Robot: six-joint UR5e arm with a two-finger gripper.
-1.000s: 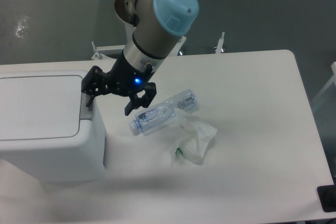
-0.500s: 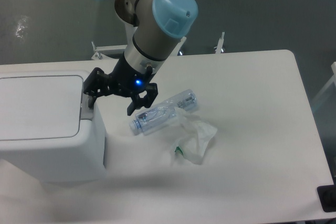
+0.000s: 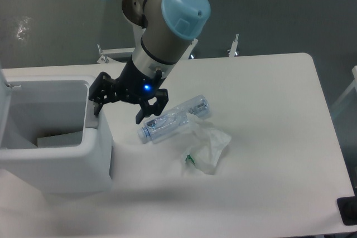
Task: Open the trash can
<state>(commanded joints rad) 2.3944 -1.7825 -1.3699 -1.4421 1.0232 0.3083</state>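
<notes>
Trash can [image 3: 56,160] open-topped, lid upright along its left edge.

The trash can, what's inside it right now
The trash can stands open, showing grey inner walls and a pale flat piece low in the bin. The near wall hides the rest of the bottom.

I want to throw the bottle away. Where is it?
The bottle lies on its side on the table, mid-picture, just right of the open trash can and the hand, touching a crumpled plastic wrapper.
</notes>
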